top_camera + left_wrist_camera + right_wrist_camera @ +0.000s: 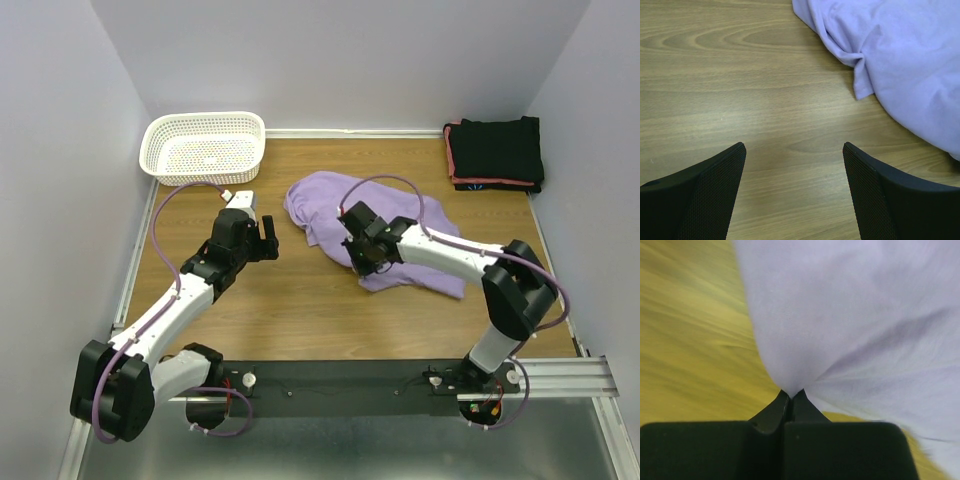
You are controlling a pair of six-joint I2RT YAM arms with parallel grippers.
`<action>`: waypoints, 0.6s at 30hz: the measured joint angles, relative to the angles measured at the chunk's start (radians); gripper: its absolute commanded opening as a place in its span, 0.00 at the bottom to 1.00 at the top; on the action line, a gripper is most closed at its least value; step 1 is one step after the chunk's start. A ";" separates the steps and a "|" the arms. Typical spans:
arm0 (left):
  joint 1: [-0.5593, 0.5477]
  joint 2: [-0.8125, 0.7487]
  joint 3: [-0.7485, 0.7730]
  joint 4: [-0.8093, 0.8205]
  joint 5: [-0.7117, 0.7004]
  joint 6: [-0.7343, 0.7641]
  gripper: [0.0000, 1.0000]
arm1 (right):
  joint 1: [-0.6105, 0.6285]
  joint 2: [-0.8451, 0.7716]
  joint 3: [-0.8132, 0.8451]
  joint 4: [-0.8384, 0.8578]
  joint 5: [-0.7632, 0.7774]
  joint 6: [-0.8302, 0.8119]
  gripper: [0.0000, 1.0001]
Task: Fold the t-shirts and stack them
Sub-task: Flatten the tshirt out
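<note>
Reaching leftward, right tool [790, 396] pinching lavender shirt [840, 315]

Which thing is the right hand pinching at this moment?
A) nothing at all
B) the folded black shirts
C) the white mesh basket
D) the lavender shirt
D: in the right wrist view the right hand is shut on a fold of the lavender shirt, and the cloth bunches into its tips.
</note>
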State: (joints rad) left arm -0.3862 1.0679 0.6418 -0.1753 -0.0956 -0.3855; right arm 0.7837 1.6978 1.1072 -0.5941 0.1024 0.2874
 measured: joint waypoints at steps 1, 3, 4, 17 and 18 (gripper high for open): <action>0.000 0.000 0.000 0.000 0.000 0.000 0.86 | 0.010 -0.005 0.033 -0.011 -0.017 0.000 0.01; 0.000 0.000 0.000 0.000 0.000 0.001 0.86 | 0.016 -0.022 0.098 -0.026 -0.044 0.000 0.01; 0.000 0.000 0.000 0.000 0.000 0.001 0.86 | 0.020 -0.038 0.137 -0.032 -0.060 -0.001 0.01; 0.000 -0.021 -0.003 0.013 0.022 0.007 0.86 | -0.611 0.039 0.296 -0.029 -0.372 -0.023 0.19; 0.000 -0.020 -0.005 0.018 0.032 0.004 0.85 | -0.634 0.052 0.288 -0.027 -0.388 -0.021 0.26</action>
State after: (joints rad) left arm -0.3859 1.0477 0.6373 -0.1577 -0.0631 -0.3813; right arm 0.1497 1.7500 1.3952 -0.6209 -0.2852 0.2665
